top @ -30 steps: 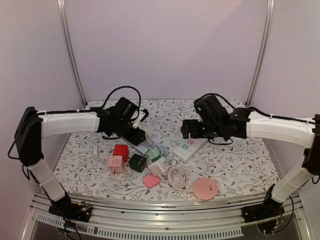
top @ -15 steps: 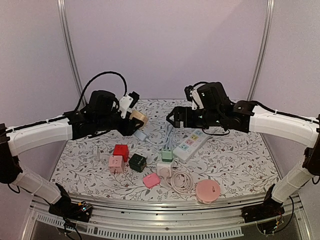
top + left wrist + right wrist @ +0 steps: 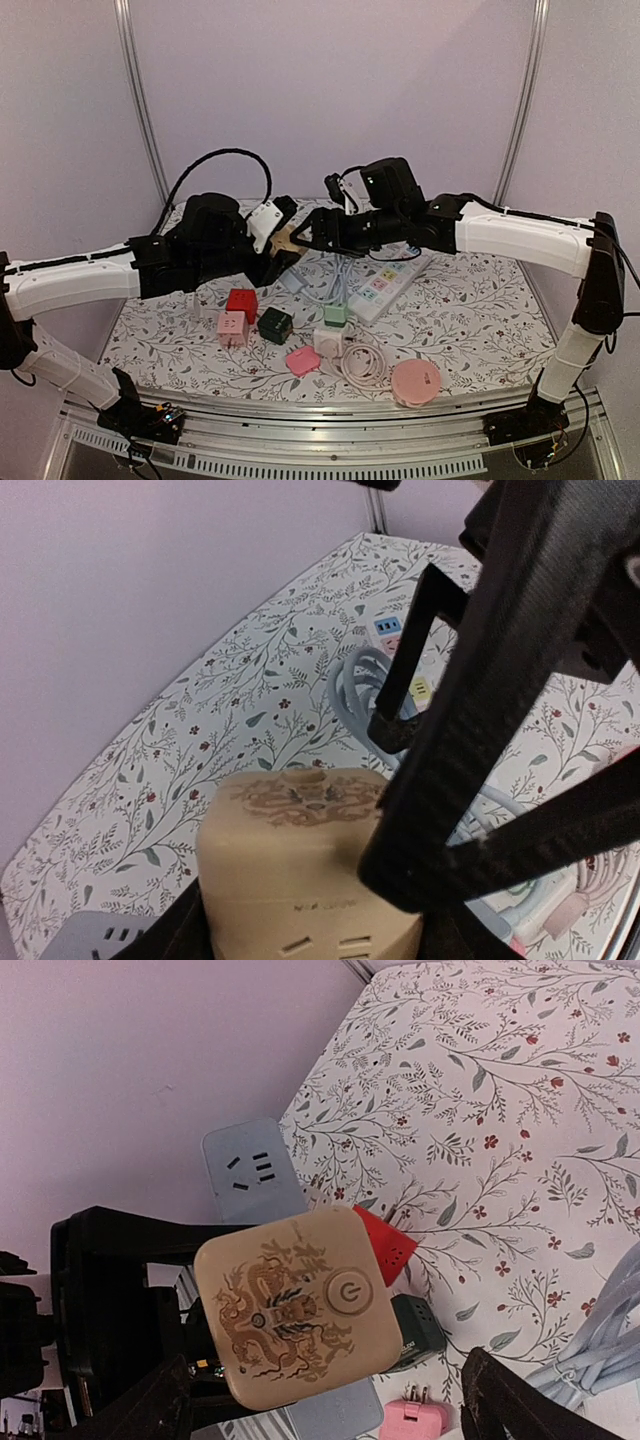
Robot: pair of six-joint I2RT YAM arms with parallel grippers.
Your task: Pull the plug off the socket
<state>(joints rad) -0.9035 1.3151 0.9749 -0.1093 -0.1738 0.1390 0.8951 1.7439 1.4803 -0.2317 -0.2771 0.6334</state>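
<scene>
A tan cube plug (image 3: 284,239) with a dragon print and a power button hangs above the table. It sits against a grey-blue socket strip (image 3: 291,277). My left gripper (image 3: 275,245) comes in from the side and is shut on the cube (image 3: 300,850), with the strip (image 3: 85,940) at the lower left of its view. My right gripper (image 3: 305,235) faces the printed face (image 3: 290,1310). It is open, with one finger (image 3: 150,1405) on each side of the cube, not touching it. The strip (image 3: 250,1170) shows behind the cube.
On the flowered table lie a red cube (image 3: 241,300), a pink cube (image 3: 232,326), a dark green cube (image 3: 275,324), a mint cube (image 3: 335,313) and a pink plug (image 3: 302,361). A white power strip (image 3: 385,285), a coiled white cable (image 3: 362,360) and a pink round reel (image 3: 411,378) lie to the right.
My left arm has lifted the cube and strip off the table. My right arm has swung left and up, and its open fingers now flank the cube.
</scene>
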